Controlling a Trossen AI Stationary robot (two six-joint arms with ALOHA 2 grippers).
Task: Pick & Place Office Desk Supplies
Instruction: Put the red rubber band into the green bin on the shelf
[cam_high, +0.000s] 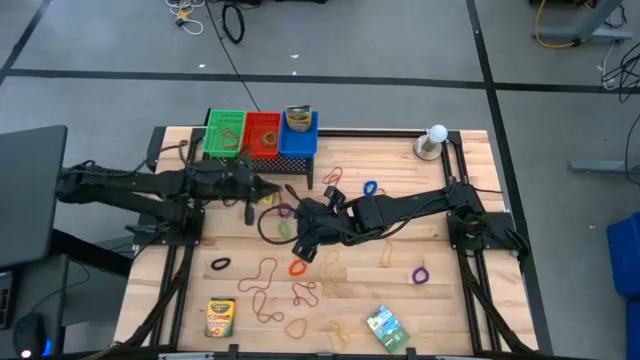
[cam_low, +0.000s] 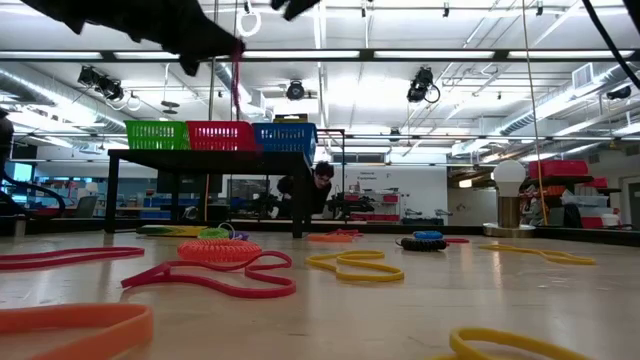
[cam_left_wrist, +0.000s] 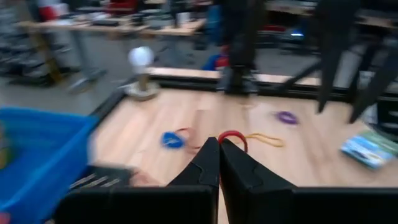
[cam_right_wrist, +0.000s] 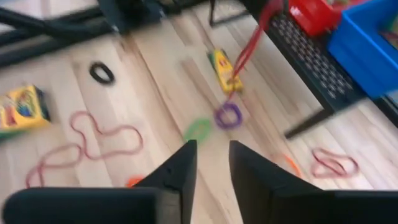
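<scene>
Though no print is legible, the left gripper (cam_left_wrist: 219, 144), near the rack (cam_high: 262, 160), pinches a red rubber band (cam_left_wrist: 232, 136) between closed fingers; the right gripper (cam_right_wrist: 209, 149) hovers mid-table, parted, empty.

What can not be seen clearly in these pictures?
- High view: the left claw tips, too small and dark against the arm.
- Left wrist view: the thin red rubber-band loop, half hidden behind that claw's shut fingers.
- Right wrist view: the yellow crayon box print, blurred.
</scene>
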